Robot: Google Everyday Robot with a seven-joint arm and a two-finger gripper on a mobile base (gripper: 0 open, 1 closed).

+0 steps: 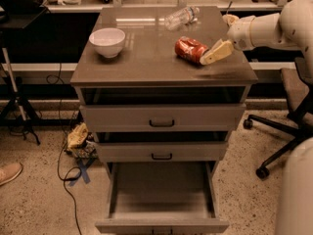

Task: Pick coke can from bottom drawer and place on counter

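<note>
The red coke can (190,49) lies on its side on the counter (142,62), right of middle. My gripper (215,39) is at the counter's right side, just right of the can, and open. One tan finger (217,52) rests against the can's right end and the other finger (228,19) is farther back, apart from the can. The bottom drawer (161,197) is pulled out toward the front and nothing shows inside it.
A white bowl (107,41) stands on the counter's left part. A clear plastic bottle (181,17) lies at the back. The two upper drawers (161,119) are slightly open. An office chair (286,116) is on the right. Cables and a tape mark (78,168) lie on the floor on the left.
</note>
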